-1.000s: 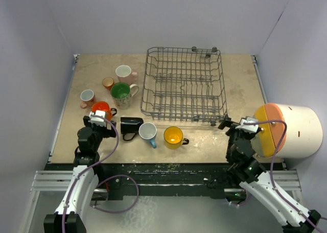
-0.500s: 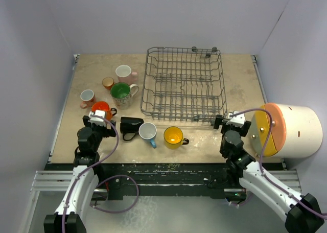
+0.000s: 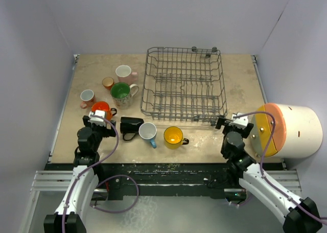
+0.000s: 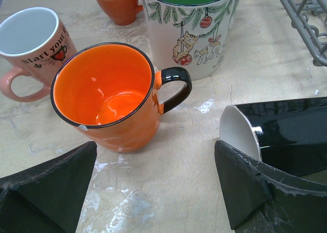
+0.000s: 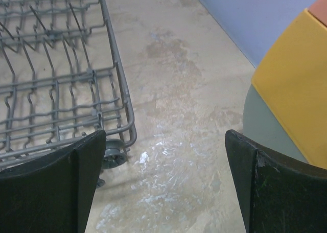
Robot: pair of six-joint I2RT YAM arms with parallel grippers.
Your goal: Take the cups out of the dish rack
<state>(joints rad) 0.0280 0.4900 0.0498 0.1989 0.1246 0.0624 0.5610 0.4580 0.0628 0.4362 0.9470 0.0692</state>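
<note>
- Cups, eight in all, are set on the counter (image 3: 240, 79). All are outside the dish rack (image 3: 184, 85), to its left and along its near side.
- The left gripper (image 4: 156, 177) is spread wide with nothing held. An orange cup (image 4: 102, 95) with a black handle stands upright just ahead of it, and the black cup (image 4: 291, 125) lies on its side close beside the right finger.
- The right gripper (image 5: 163, 161) is also spread wide and empty. The rack's near right corner is seen just ahead of its left finger, and a large white cylinder (image 3: 301, 131) with an orange and yellow face lies to its right.
- Counted by colour, two are pink: the far pink cup (image 3: 124, 72) and the left pink cup (image 3: 87, 96). Two are orange, the second being the small orange cup (image 3: 108, 82).
- One each is counted of the white cup (image 3: 121, 91) with green inside, the black cup, the blue cup (image 3: 148, 132) and the yellow cup (image 3: 173, 136).
- One dish rack and two grippers are counted.
</note>
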